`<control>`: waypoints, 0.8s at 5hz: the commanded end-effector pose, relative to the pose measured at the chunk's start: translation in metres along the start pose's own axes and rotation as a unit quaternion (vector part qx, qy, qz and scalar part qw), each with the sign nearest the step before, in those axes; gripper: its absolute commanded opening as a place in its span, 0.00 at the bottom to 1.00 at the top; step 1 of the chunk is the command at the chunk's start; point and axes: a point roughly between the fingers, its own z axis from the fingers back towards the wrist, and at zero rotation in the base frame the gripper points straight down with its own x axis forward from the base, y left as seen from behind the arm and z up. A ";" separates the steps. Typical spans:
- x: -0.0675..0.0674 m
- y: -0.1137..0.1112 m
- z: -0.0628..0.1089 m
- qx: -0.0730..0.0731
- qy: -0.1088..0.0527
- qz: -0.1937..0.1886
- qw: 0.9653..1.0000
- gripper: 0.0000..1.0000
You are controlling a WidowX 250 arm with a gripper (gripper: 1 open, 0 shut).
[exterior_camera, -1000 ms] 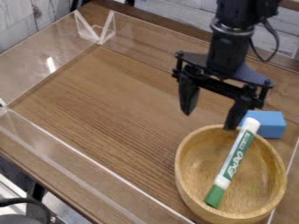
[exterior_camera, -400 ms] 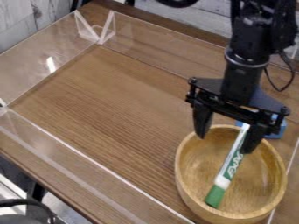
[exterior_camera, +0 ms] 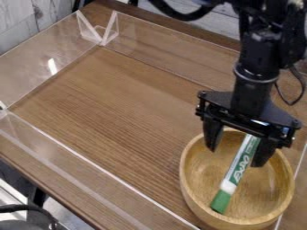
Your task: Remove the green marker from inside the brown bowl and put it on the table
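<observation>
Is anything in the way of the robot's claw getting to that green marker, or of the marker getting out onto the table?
Nothing visible separates the open black gripper from the white-and-green marker. Toward the brown wooden table, only the tan wooden bowl's raised rim stands between.

One green marker (exterior_camera: 238, 174), one brown bowl (exterior_camera: 200, 182), one table (exterior_camera: 114, 112), one robot hand (exterior_camera: 249, 131)

Low clear acrylic walls (exterior_camera: 60, 165).

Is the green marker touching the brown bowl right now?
Touching: the camera view shows the green marker lying inside the brown bowl, capped end against its floor.
</observation>
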 end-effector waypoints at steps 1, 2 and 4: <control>0.002 -0.006 0.001 -0.013 -0.014 -0.003 1.000 1.00; 0.003 -0.007 -0.006 -0.020 -0.018 -0.004 1.000 1.00; 0.004 -0.008 -0.013 -0.033 -0.032 -0.009 0.999 1.00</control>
